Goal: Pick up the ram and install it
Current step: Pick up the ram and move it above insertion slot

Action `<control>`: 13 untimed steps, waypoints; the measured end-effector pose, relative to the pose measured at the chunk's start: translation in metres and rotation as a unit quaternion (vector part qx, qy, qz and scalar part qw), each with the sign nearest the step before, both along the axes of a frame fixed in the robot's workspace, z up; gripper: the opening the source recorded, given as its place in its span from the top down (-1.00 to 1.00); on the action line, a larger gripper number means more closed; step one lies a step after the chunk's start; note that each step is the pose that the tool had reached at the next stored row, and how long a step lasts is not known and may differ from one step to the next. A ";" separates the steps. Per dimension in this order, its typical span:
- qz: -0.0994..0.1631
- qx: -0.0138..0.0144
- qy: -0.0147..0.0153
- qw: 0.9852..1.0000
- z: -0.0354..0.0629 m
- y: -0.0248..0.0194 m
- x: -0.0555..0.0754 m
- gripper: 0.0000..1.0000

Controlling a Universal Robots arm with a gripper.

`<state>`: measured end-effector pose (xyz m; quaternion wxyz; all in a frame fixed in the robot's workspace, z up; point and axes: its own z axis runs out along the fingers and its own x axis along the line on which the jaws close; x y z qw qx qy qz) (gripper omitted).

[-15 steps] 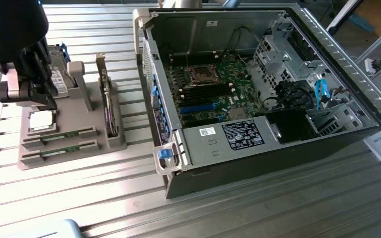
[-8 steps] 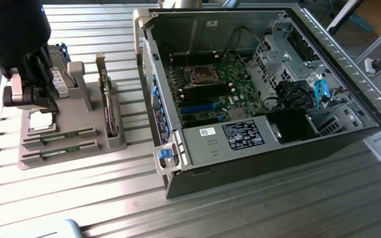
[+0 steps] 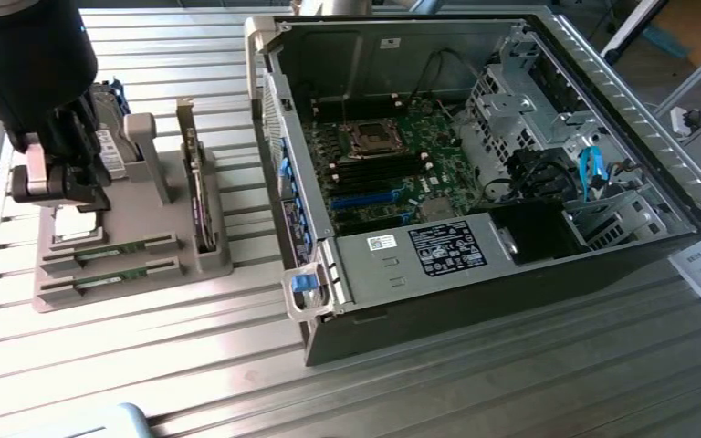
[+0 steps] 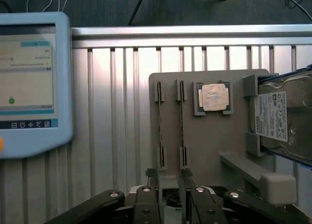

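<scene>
Two ram sticks stand on edge in slots of a grey holder [image 3: 131,292]. In the exterior view one ram stick [image 3: 117,248] lies behind the other ram stick [image 3: 117,272]. The wrist view shows them as thin strips, ram [image 4: 159,126] and ram [image 4: 182,126]. My gripper [image 4: 168,177] hangs open above the holder's end, with its fingertips [image 4: 150,173] just past the ends of both sticks and nothing between them. In the exterior view the gripper [image 3: 68,203] sits over the holder's far part, beside the hard drive.
The holder also carries a CPU [image 4: 213,97], a silver hard drive [image 4: 282,116] and an upright expansion card [image 3: 198,201]. An open computer case [image 3: 643,164] with its motherboard [image 3: 381,164] lies at the exterior view's right. A teach pendant [image 4: 29,82] rests beside the holder.
</scene>
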<state>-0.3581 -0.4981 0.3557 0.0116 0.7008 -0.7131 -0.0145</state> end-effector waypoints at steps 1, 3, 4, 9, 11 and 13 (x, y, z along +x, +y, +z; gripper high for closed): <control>0.000 0.000 0.000 1.000 -0.0007 0.0000 0.000 0.38; 0.000 0.000 0.000 1.000 -0.0023 0.0000 0.000 0.38; 0.000 0.000 0.000 1.000 -0.0032 0.0000 0.000 0.38; 0.000 0.000 0.000 1.000 -0.0089 0.0000 0.000 0.38; 0.000 0.000 0.000 1.000 -0.0120 0.0000 0.000 0.38; 0.000 0.000 0.000 1.000 -0.0136 0.0000 0.000 0.38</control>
